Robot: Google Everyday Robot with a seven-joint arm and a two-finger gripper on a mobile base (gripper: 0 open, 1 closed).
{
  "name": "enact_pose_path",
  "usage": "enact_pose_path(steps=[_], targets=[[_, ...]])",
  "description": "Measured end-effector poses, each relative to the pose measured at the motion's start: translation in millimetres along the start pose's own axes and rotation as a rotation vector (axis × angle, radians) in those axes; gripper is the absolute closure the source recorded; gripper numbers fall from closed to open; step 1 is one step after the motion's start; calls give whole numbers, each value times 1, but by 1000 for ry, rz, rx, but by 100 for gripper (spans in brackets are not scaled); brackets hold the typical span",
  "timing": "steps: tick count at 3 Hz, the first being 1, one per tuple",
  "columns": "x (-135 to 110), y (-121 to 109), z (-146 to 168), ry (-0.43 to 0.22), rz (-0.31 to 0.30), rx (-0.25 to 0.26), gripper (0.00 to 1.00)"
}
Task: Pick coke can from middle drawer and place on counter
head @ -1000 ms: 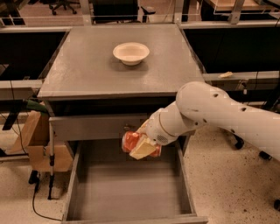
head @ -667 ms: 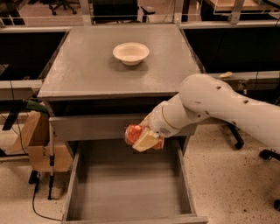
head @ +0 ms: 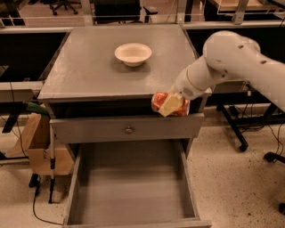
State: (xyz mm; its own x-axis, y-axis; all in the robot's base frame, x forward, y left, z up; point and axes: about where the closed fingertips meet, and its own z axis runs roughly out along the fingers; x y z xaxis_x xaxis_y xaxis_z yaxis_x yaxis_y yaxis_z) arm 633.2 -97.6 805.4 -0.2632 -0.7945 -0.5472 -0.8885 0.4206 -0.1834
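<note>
Counter carried a cream bowl toward its rear centre. Gripper was clenched on the coke can at the counter's front-right edge, about level with the lip. Middle drawer below the counter was open, with the can out. Left to do, by my judgement: clear the lip and set the can down. The counter's front half gave room.

Probably a robotics lab: rolling chairs behind the grey cabinet, cables on speckled floor beside it, the gripper clasping the coke can at its front edge.
</note>
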Motion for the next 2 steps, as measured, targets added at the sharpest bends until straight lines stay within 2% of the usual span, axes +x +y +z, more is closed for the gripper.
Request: enact_pose_path(steps=[1, 2], targets=[[0, -14, -11, -1, 26, 31, 100], [4, -52, -55, -27, 87, 134, 100]])
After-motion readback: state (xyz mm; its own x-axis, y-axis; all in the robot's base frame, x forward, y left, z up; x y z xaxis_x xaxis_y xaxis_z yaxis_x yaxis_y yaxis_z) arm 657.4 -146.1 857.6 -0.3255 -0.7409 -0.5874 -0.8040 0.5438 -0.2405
